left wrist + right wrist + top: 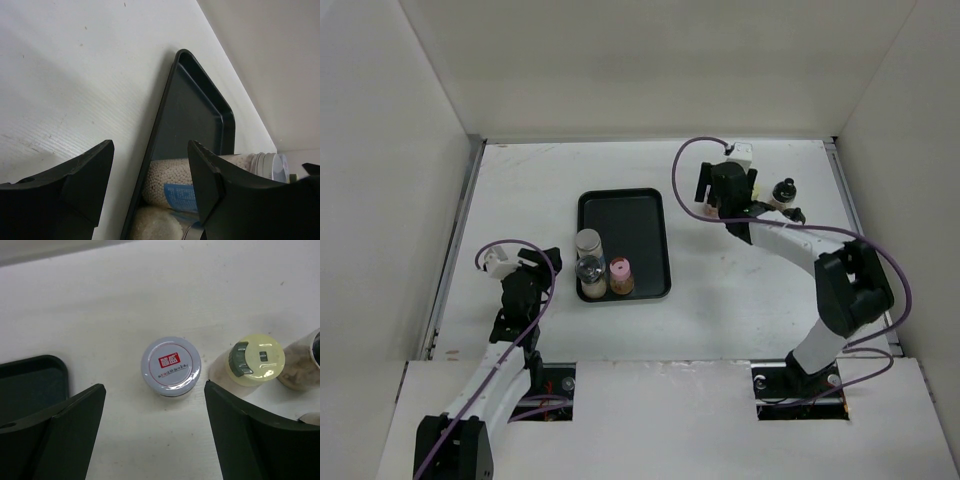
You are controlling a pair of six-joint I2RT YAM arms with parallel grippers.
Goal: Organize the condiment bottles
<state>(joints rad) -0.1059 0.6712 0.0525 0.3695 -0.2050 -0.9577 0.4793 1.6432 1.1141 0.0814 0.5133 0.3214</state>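
A black tray (638, 222) holds three condiment bottles at its near end: a grey-white cap (588, 242), a clear cap (590, 270) and a pink cap (620, 270). My left gripper (545, 262) is open and empty just left of the tray. In the left wrist view it (150, 145) faces the tray edge (160, 125) and a bottle of white beads (167, 180). My right gripper (154, 390) is open and empty, above a lavender-white capped bottle (170, 366). A pale yellow capped bottle (256, 360) stands to its right.
Another bottle (300, 367) stands at the right edge of the right wrist view. A black-capped bottle (782, 192) stands beside the right arm. The tray's corner (30, 380) lies left of the right gripper. White walls enclose the table.
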